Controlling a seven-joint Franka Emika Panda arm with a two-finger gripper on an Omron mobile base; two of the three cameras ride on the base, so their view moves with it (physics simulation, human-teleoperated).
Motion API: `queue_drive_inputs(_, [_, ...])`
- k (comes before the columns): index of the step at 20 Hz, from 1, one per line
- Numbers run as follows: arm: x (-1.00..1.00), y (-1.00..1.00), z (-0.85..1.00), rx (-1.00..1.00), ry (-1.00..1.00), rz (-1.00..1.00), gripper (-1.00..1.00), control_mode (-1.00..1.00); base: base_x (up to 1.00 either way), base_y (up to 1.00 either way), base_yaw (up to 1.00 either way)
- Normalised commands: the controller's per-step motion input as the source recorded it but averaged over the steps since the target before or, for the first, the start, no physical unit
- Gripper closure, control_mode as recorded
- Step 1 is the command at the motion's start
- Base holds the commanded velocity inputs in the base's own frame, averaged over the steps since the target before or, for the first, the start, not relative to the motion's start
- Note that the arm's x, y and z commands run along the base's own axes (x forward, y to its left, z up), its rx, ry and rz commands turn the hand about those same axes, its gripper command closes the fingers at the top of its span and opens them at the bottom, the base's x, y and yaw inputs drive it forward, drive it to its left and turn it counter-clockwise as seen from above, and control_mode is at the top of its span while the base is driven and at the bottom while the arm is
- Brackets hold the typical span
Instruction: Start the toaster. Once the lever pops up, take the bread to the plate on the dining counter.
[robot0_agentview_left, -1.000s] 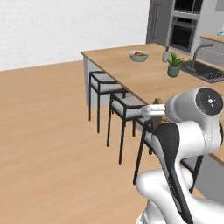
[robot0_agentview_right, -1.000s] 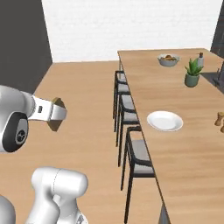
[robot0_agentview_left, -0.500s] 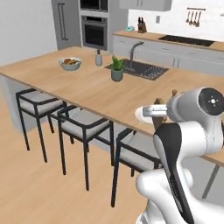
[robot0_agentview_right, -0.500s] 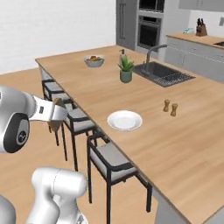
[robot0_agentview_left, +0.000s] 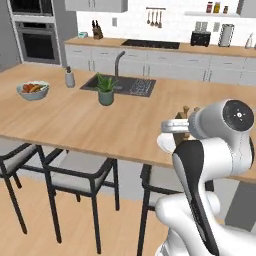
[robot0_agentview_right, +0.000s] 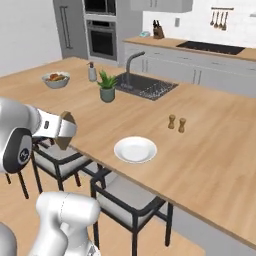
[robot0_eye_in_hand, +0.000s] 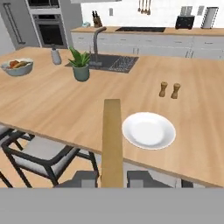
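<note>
Change: base has driven on; broad light-wood dining counter (robot0_eye_in_hand: 52, 105) now fills mid-frame.
Gripper (robot0_eye_in_hand: 112, 177): closed edge-on around flat brown toast slice (robot0_eye_in_hand: 112, 140), bottom centre.
Plate (robot0_eye_in_hand: 148, 130): round white, right of centre, on counter.
Toaster (robot0_eye_in_hand: 184, 22): boxy black, upper right.

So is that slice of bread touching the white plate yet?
Apart. In the hand view the bread stands edge-on in the gripper, short of the plate, bare counter between them.

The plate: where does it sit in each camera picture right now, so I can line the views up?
Left base view: plate right of centre, largely hidden by the arm.
Right base view: plate at centre, near the dining counter front edge.
Hand view: plate right of centre.
Shared landmark: potted plant beside the sink.
</note>
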Motion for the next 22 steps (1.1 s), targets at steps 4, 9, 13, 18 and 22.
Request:
queue_drive_inputs(4, [0.00, 0.00, 0.00, 0.00, 0.00, 0.00, 1.00, 1.00, 0.58, 0.42, -0.59])
queue_drive_inputs(9, [0.00, 0.00, 0.00, 0.00, 0.00, 0.00, 1.00, 1.00, 0.72, 0.42, -0.45])
queue_drive_inputs(13, [0.00, 0.00, 0.00, 0.00, 0.00, 0.00, 1.00, 1.00, 0.86, 0.41, -0.24])
queue_drive_inputs(18, [0.00, 0.00, 0.00, 0.00, 0.00, 0.00, 1.00, 1.00, 0.69, 0.09, -0.08])
queue_drive_inputs(22, [0.00, 0.00, 0.00, 0.00, 0.00, 0.00, 1.00, 1.00, 0.48, 0.06, 0.00])
